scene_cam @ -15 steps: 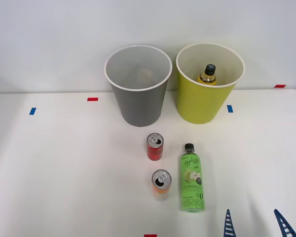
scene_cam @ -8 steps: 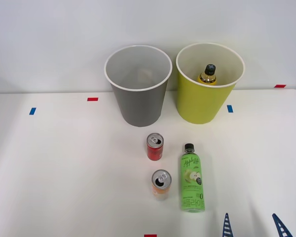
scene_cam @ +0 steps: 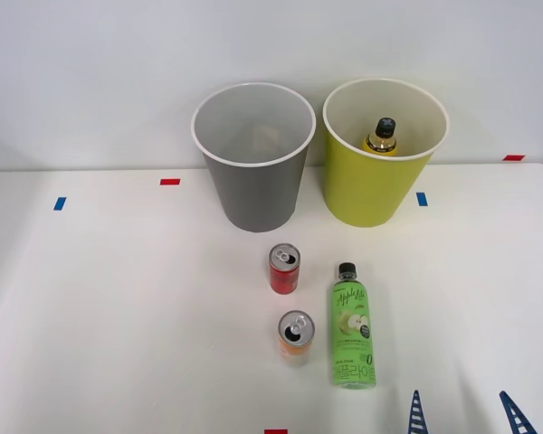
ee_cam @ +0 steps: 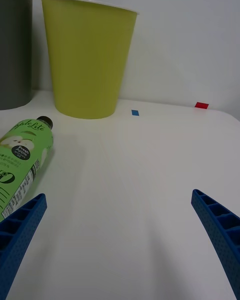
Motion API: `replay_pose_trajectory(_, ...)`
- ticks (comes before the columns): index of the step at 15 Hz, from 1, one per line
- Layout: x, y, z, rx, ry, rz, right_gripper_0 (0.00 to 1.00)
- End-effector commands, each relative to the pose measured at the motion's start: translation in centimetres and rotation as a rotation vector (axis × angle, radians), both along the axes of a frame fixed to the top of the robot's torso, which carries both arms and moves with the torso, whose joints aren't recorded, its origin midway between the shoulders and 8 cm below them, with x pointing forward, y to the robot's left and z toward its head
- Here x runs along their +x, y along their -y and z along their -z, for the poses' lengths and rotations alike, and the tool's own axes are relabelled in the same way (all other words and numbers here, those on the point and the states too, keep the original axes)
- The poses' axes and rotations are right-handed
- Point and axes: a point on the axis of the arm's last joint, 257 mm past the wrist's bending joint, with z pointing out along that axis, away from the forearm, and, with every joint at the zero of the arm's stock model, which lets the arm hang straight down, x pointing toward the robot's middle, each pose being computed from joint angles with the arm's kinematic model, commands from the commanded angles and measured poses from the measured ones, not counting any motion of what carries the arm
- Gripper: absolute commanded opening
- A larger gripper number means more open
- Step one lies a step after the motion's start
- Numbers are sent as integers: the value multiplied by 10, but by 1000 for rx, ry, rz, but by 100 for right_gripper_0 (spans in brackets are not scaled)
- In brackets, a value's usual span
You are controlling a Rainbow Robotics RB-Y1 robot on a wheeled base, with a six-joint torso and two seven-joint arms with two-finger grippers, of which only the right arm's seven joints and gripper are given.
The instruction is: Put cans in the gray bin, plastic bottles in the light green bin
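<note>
Pretty plain setup: a white tabletop (scene_cam: 109, 307) running up to a bare, pale gray-white wall (scene_cam: 90, 72). Little tape markers are stuck on the surface, some red (scene_cam: 170, 182), some blue (scene_cam: 60, 203), plus one more red bit at the near edge (scene_cam: 275, 431). Lighting's soft and even, only faint shadows.

1. The gray bin (scene_cam: 255, 194) and the light green bin (scene_cam: 369, 185) look like smooth matt plastic, each with a white rim.
2. The red can (scene_cam: 284, 268) and orange can (scene_cam: 296, 337) have shiny silver metal tops.
3. The green apple-label bottle (scene_cam: 352, 330) wears a glossy printed wrap and a black plastic cap.
4. The right gripper (ee_cam: 120, 240) has ribbed, matt blue fingers (ee_cam: 220, 230).
5. The table (scene_cam: 118, 307) is smooth, matt white, with small red and blue tape marks near its edges.
</note>
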Motion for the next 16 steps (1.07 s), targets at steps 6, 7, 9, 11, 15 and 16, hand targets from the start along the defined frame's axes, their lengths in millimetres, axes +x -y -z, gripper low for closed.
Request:
replay_pose_trajectory(6,0,0,0,0,0,0,100)
replay_pose_trajectory(7,0,0,0,0,0,0,100)
replay_pose_trajectory(9,0,0,0,0,0,0,100)
replay_pose_trajectory(11,0,0,0,0,0,0,100)
replay_pose_trajectory(15,0,0,0,0,0,0,100)
replay_pose_trajectory(16,0,0,0,0,0,0,100)
